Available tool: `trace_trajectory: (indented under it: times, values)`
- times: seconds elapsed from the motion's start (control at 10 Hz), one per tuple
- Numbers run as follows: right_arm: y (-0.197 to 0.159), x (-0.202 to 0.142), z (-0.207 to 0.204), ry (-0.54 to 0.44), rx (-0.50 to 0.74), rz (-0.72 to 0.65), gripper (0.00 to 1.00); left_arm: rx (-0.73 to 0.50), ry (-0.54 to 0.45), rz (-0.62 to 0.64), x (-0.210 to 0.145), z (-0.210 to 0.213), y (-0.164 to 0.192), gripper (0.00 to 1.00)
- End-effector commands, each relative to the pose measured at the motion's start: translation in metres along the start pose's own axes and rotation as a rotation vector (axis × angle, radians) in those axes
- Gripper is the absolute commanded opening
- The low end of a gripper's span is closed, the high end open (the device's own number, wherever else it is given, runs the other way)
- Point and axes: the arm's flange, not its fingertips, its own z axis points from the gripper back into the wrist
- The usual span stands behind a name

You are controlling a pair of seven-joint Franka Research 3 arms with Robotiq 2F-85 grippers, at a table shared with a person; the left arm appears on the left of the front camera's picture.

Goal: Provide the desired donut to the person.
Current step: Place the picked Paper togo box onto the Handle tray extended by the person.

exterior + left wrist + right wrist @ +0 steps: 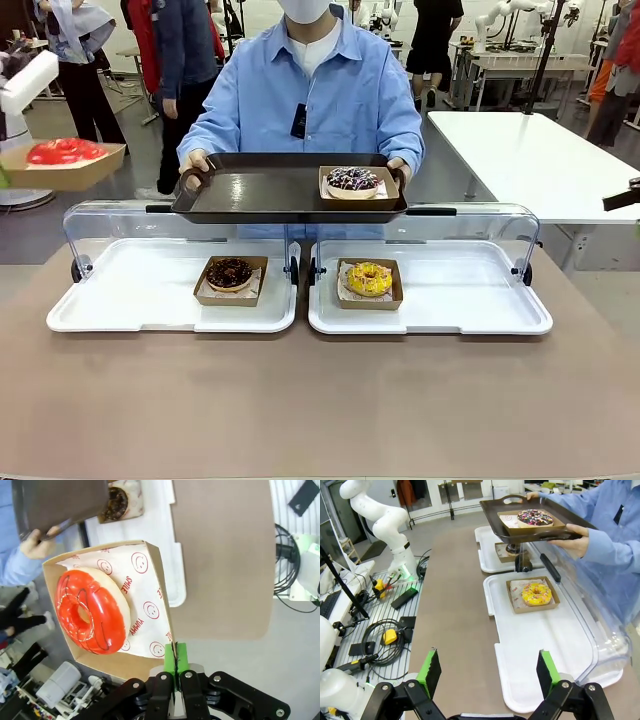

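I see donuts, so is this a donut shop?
More likely a robot lab set up like one. Donuts sit on white trays with their clear lids open, but another white robot arm stands by cables, and more arms work at far tables.

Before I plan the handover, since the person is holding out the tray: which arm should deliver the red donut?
The left. Its fingers are already shut on the box holding the red donut, raised beside the dark tray. The right gripper is open and empty, raised at the table's right end.
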Motion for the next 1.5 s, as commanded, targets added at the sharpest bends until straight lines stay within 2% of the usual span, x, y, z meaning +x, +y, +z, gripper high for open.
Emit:
trace_trajectory:
  times: [0.0,0.3,0.5,0.7,0.9,1.1,1.4]
  values:
    - [0.001,0.001,0.000,-0.007,0.003,0.004,1.00,0.031,0.069,-0.030,0.036,0.031,0.037,0.01]
    - [0.001,0.001,0.000,-0.007,0.003,0.004,1.00,0.078,0.116,-0.119,0.114,0.053,0.072,0.01]
    - [0.001,0.001,0.000,-0.007,0.003,0.004,1.00,0.126,0.089,-0.171,0.151,0.046,0.110,0.01]
    - [0.001,0.001,0.000,-0.007,0.003,0.004,1.00,0.112,0.053,-0.203,0.169,0.019,0.142,0.01]
    - [0.001,0.001,0.000,-0.007,0.003,0.004,1.00,0.056,0.007,-0.172,0.174,-0.021,0.170,0.01]
    - [0.001,0.001,0.000,-0.007,0.003,0.004,1.00,0.010,-0.039,-0.157,0.177,-0.051,0.186,0.01]
    - [0.001,0.001,0.000,-0.007,0.003,0.004,1.00,-0.054,-0.074,-0.152,0.189,-0.089,0.187,0.01]
